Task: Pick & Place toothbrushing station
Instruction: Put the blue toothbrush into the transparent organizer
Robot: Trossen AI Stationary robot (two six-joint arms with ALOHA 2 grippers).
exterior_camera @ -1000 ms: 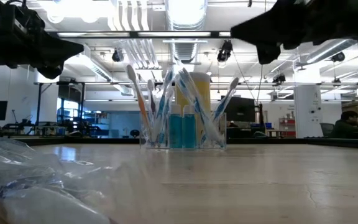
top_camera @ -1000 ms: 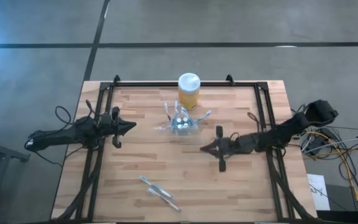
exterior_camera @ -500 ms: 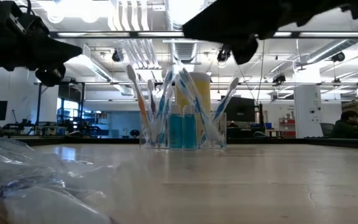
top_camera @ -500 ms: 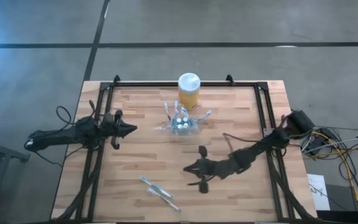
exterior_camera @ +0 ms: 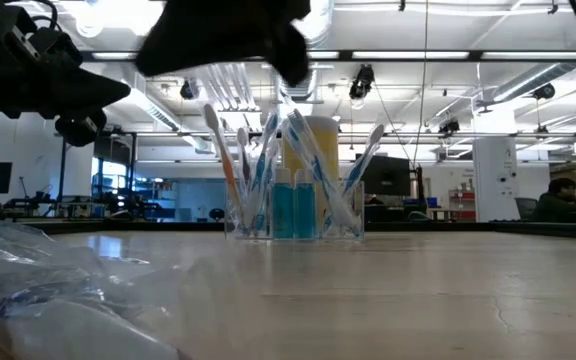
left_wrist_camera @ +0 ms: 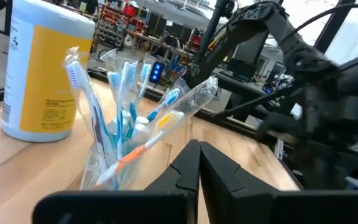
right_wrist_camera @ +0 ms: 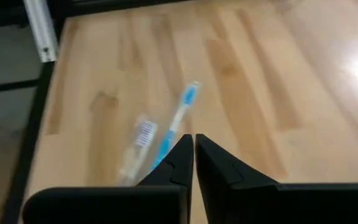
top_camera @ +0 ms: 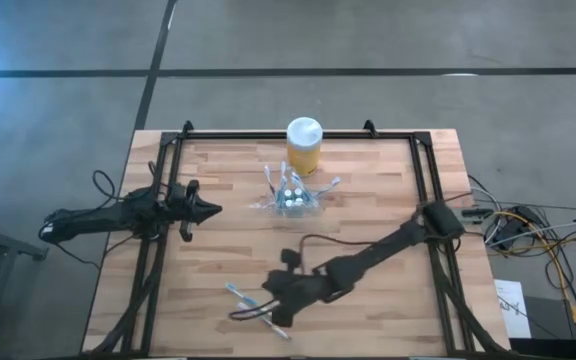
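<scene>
The toothbrushing station (top_camera: 293, 198) is a small clear holder standing at the table's far middle, with several toothbrushes and blue tubes upright in it (exterior_camera: 293, 205) (left_wrist_camera: 126, 140). Two loose wrapped toothbrushes (top_camera: 240, 292) lie flat near the table's front edge; the right wrist view shows a blue one (right_wrist_camera: 178, 121) and a pale one (right_wrist_camera: 138, 148). My right gripper (top_camera: 268, 300) (right_wrist_camera: 193, 149) hangs shut above them, clear of the table and slanting down. My left gripper (top_camera: 213, 210) (left_wrist_camera: 197, 163) is shut and level at the left, pointing at the holder from a distance.
A taller yellow jar with a white lid (top_camera: 304, 145) stands just behind the holder at the far edge. A black frame (top_camera: 423, 190) runs along the table's sides. Crumpled clear wrapping (exterior_camera: 38, 290) lies close to the low camera. Bare wood lies between the holder and the loose toothbrushes.
My right gripper has swept from beside the holder toward the table's near edge and leftward, tipping its fingers downward, and now hangs over the loose toothbrushes. It stayed shut. My left gripper has rolled a little in place.
</scene>
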